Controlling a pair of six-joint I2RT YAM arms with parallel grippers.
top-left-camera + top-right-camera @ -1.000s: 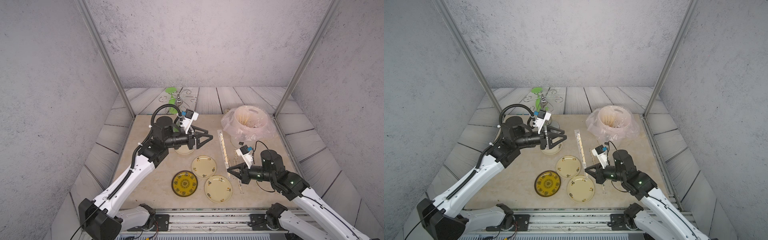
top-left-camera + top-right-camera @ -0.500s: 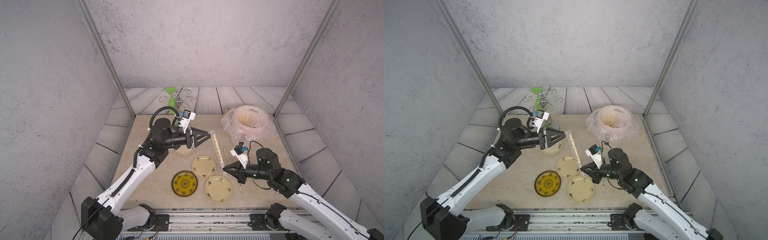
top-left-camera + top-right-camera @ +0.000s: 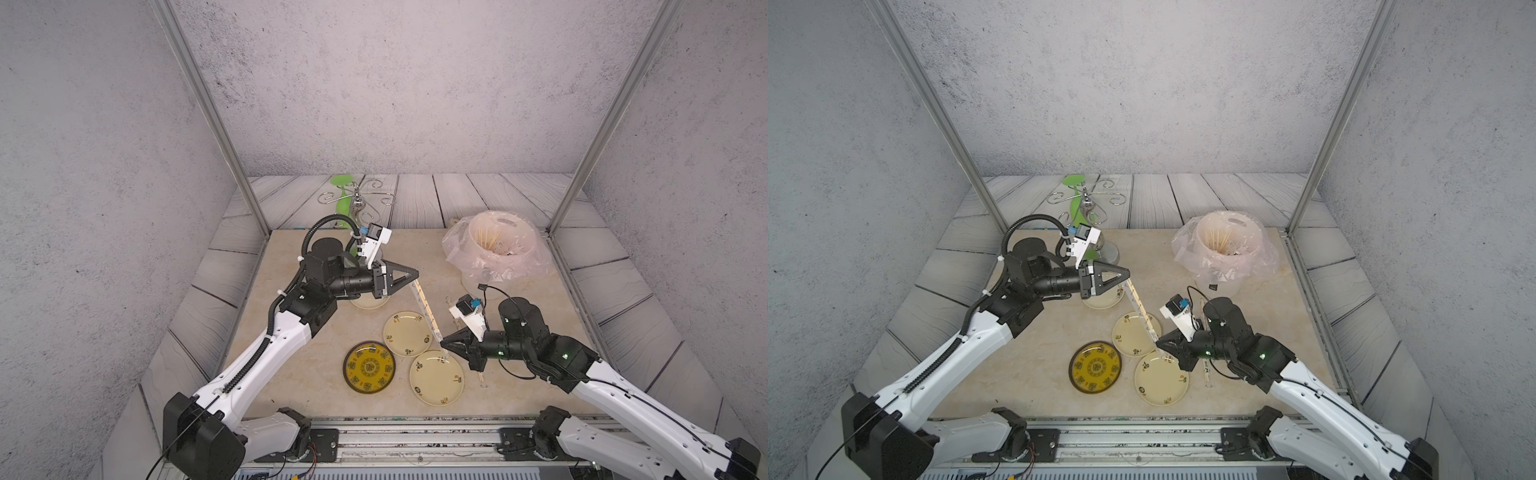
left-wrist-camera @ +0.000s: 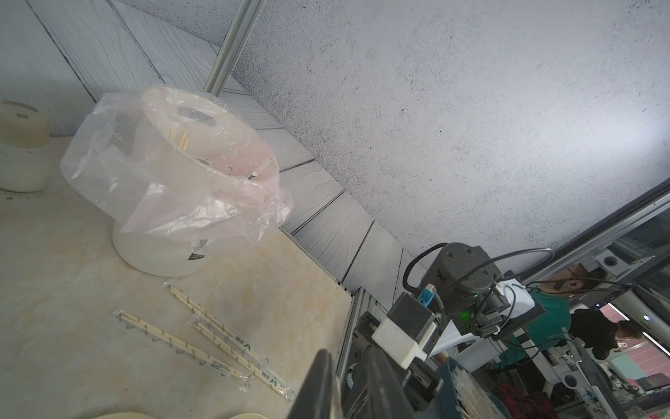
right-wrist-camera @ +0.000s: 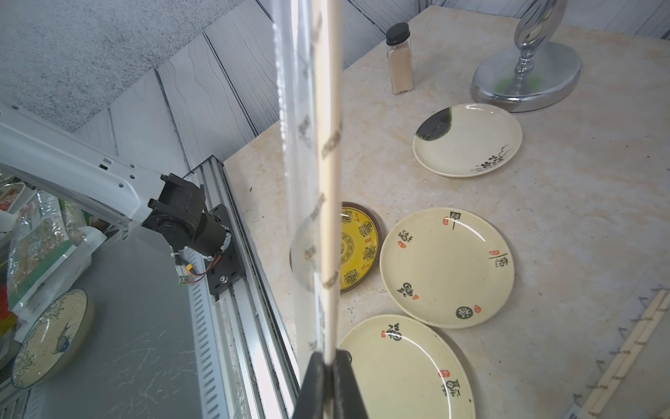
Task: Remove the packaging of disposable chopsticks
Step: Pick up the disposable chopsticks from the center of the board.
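Right gripper pinched near end of chopsticks, clear sleeve on them, pack slanting above table past cream plate. Left gripper sat at pack's far end, jaws narrowed to slit; grip there unclear. Both top views showed pack spanning two grippers. Left wrist view caught three more wrapped pairs flat near bagged bin. Second before, left jaws gaped wide, pack clear of them.

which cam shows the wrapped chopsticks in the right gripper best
Right wrist: the wrapped chopsticks are seen close up, clear sleeve and print visible, rising from the shut right gripper. Both top views show them only as a thin line. Left wrist view doesn't clearly show them.
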